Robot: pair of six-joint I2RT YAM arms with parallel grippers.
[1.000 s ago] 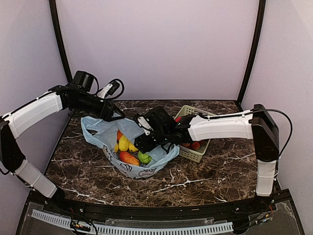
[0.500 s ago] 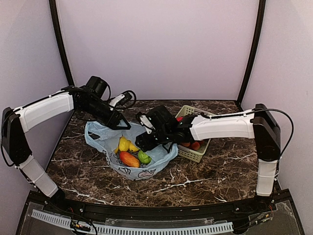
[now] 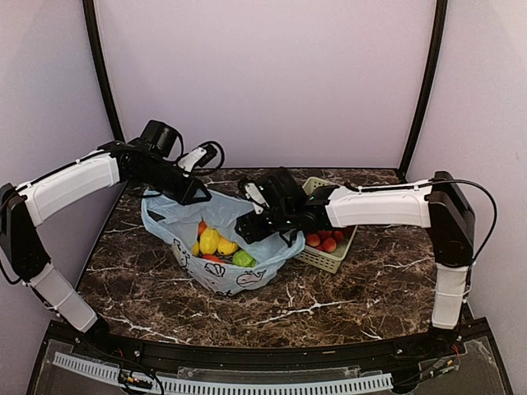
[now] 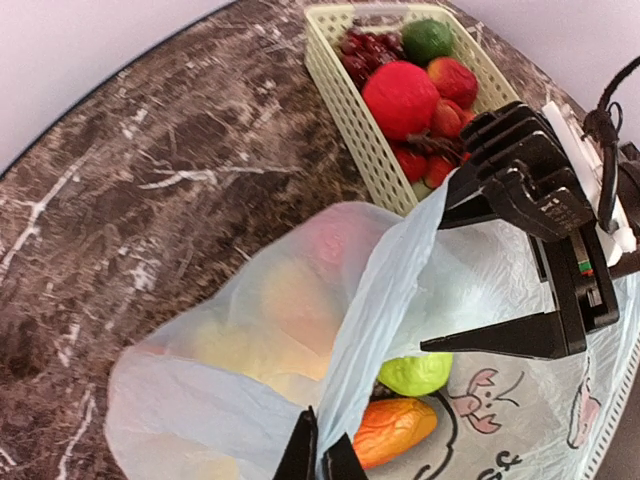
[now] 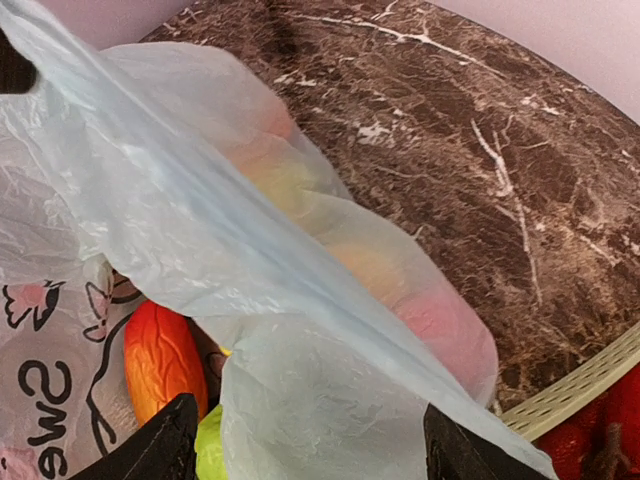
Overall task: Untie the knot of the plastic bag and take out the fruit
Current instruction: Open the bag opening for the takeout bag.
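The light blue plastic bag (image 3: pixel 247 276) stands with its mouth open; the knot is out of view. Inside it lie fruit: a yellow lemon (image 3: pixel 210 241), a green apple (image 4: pixel 415 372) and an orange mango (image 4: pixel 395 430). My left gripper (image 4: pixel 320 458) is shut on a stretched strip of the bag's rim (image 4: pixel 385 290) at the bag's back left (image 3: pixel 200 197). My right gripper (image 3: pixel 265 232) hovers open over the bag's right side. A fold of film (image 5: pixel 330 400) lies between its wide-apart fingers (image 5: pixel 165 445), which do not pinch it.
A pale green lattice basket (image 3: pixel 329 262) sits right of the bag, against the right arm, holding red fruit (image 4: pixel 400 95), a dark green one (image 4: pixel 428 38) and dark red grapes. Dark marble table (image 3: pixel 370 288) stretches in front and to the right.
My left gripper came in over the bag's back rim, shut on the film and pulled it up and back. The bag now stands taller. The right gripper shifted slightly up and right.
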